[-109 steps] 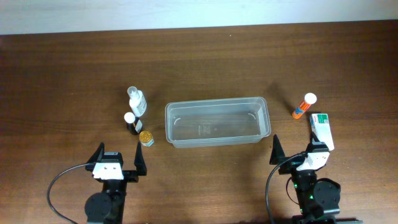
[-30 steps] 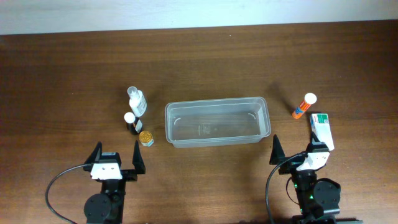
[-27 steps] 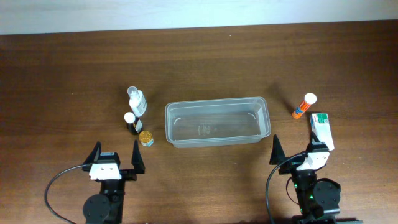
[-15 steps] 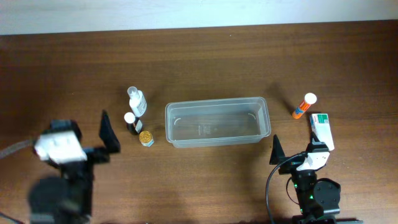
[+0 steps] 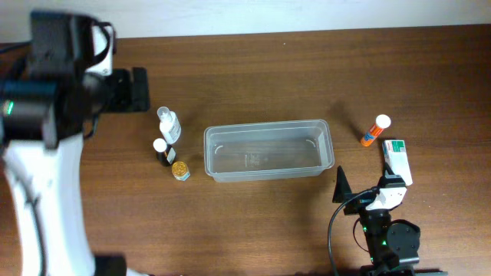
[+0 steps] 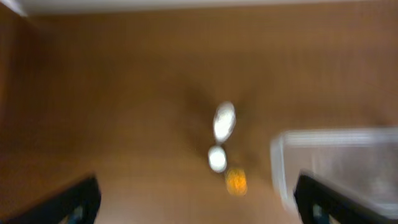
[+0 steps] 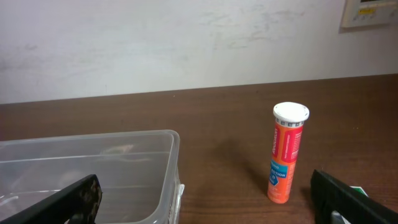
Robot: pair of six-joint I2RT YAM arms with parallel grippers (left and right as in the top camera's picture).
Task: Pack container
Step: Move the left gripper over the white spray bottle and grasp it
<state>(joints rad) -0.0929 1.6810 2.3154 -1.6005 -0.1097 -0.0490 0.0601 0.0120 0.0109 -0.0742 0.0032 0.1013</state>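
Note:
The clear plastic container (image 5: 268, 150) stands empty at mid-table. My left arm (image 5: 54, 84) is raised high over the far left of the table. In its blurred wrist view the left gripper (image 6: 199, 211) is open and empty, looking down on a clear bottle (image 6: 224, 121), a white-capped dark bottle (image 6: 217, 158), a gold-lidded jar (image 6: 236, 181) and the container's left end (image 6: 336, 155). My right gripper (image 5: 367, 188) rests low at the front right, open and empty. Between its fingers I see the container's right end (image 7: 93, 168) and an upright orange tube (image 7: 283, 152).
Left of the container stand the clear bottle (image 5: 169, 125), the dark bottle (image 5: 161, 149) and the gold-lidded jar (image 5: 179, 169). To its right are the orange tube (image 5: 375, 130) and a white-and-green box (image 5: 397, 159). A pale wall runs along the table's far edge.
My left arm has risen from the table's front edge and swung up toward the far left, still open. The right arm and all objects have stayed put.

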